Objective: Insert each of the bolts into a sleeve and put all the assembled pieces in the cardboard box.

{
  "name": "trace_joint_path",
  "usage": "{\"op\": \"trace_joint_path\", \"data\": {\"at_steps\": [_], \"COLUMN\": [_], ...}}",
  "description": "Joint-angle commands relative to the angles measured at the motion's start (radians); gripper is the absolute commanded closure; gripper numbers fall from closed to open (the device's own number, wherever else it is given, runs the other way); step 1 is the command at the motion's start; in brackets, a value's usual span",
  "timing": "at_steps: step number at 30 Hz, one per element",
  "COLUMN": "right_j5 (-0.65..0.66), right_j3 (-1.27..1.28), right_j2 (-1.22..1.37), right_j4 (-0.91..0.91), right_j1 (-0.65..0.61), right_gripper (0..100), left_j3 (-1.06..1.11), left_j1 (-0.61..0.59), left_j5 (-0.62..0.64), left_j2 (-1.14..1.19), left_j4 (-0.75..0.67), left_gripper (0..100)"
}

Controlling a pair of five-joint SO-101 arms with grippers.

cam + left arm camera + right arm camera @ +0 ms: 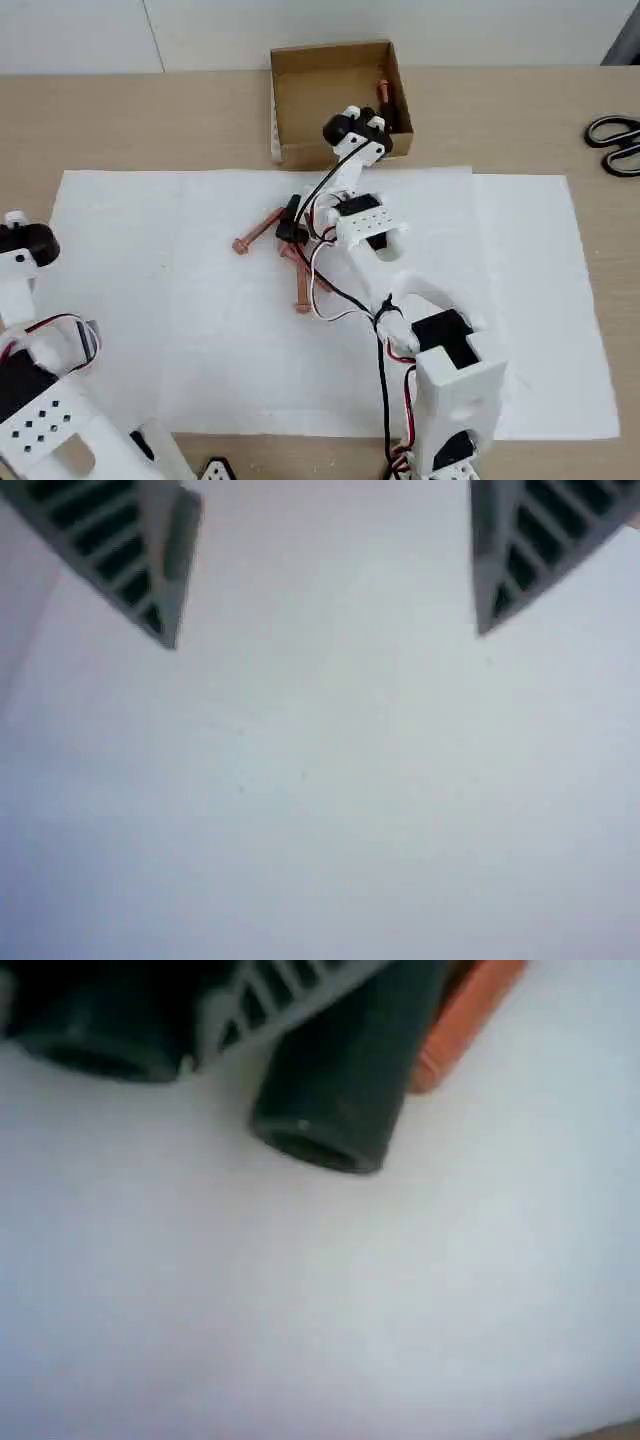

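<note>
Currently left gripper point(327, 635) hangs over white paper point(320, 810), jaws apart. Right gripper point(292, 224) sits by black sleeve point(335, 1080) and orange bolt point(465, 1020); can't tell its jaws.

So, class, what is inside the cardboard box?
One orange bolt lies by the right wall of the box. The right arm covers the near right corner, so anything there is hidden.

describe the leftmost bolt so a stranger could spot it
On the white sheet in front of the cardboard box, copper bolts lie by the right arm. The leftmost bolt lies slanted, with its head at the lower-left end, farther left than any other.
</note>
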Motion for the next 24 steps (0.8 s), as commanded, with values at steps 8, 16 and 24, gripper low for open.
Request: {"op": "trace_joint_path", "data": {"at_steps": [8, 16, 24], "right_j5": [0.141, 0.284, 0.537], "right_j3": [-0.028, -0.028, -0.021], "right_j2": [-0.315, -0.440, -0.440], "right_j4": [0.283, 0.504, 0.644], "right_j1": [0.107, 0.125, 0.171], "right_gripper": [94.9, 95.0, 99.5], "left_j3": [-0.002, -0.015, -0.314], "left_j1": [0.002, 0.002, 0.075], "left_j5": [-0.006, -0.003, 0.068], "left_j2": [-0.005, -0.005, 0.152], "left_j4": [-0.020, -0.020, 0.170], "left_gripper": [82, 82, 82]}}
